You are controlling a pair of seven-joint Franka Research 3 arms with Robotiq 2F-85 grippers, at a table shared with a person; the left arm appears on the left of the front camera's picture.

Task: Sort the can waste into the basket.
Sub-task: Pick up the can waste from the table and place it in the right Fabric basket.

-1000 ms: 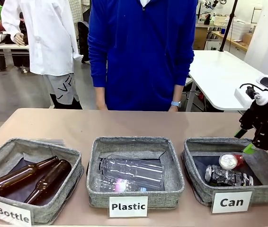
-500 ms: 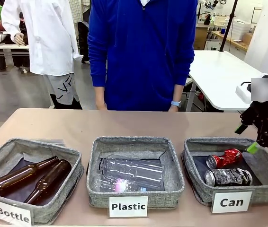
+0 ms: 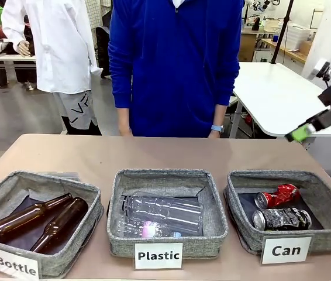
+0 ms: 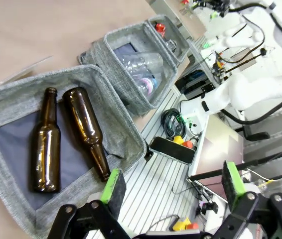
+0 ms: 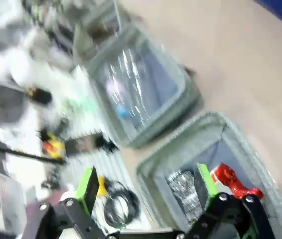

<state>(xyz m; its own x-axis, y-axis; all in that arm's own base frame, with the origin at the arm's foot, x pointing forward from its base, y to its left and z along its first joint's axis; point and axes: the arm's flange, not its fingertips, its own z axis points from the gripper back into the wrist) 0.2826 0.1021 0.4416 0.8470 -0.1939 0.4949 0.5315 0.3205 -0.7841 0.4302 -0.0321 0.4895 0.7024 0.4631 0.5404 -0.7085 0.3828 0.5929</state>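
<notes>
Right gripper [image 5: 146, 186] was spread wide with nothing between its green pads, hanging up high at the right edge of the table, well above the baskets. From the front you could catch its black body and one green fingertip [image 3: 299, 133] poking in past the table's far right side.

Both bits of can waste were already lying in the "Can" basket [image 3: 240, 206] on the right: the red can [image 3: 278, 196] toward the back, tipped on its side, and the black and silver can [image 3: 282, 219] just in front of it, also on its side, the two pretty much touching. The right wrist camera was blurry but the red can [image 5: 234, 181] and the darker one [image 5: 183, 191] were both down in the grey basket [image 5: 181, 149].

Left gripper [image 4: 171, 186] was spread open too, hovering over the near edge by the "Bottle" basket [image 4: 116, 127], where two brown bottles [image 4: 66, 137] lay side by side. The middle "Plastic" basket [image 3: 165, 241] had clear plastic bottles [image 3: 162, 215] in it. A person in a blue top [image 3: 176, 64] stood at the far side.
</notes>
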